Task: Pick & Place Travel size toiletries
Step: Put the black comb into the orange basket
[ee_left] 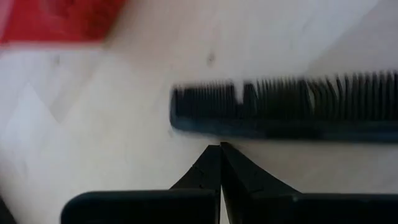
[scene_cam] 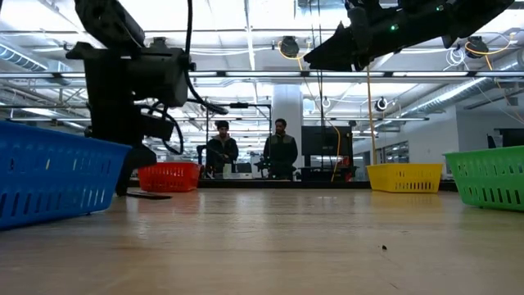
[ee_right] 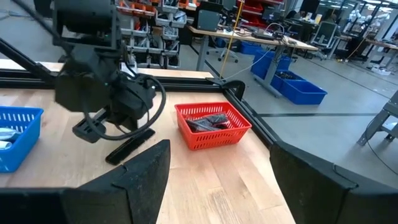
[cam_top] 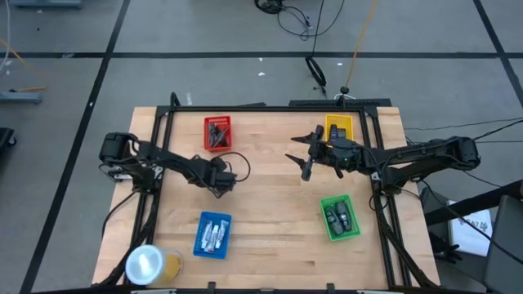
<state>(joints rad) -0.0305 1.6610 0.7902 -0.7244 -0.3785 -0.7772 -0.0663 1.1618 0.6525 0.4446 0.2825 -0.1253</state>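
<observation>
A slim dark-grey plastic comb [ee_left: 286, 112] lies flat on the bare wooden tabletop just beside the red tray, its fine teeth standing in 1 long row along one edge. More dark combs [ee_right: 211, 121] lie heaped inside that red tray, small white tubes [cam_top: 213, 236] lie side by side in the blue tray, and dark oval pieces [cam_top: 339, 217] rest in the green tray. How many of each there are cannot be told.
</observation>
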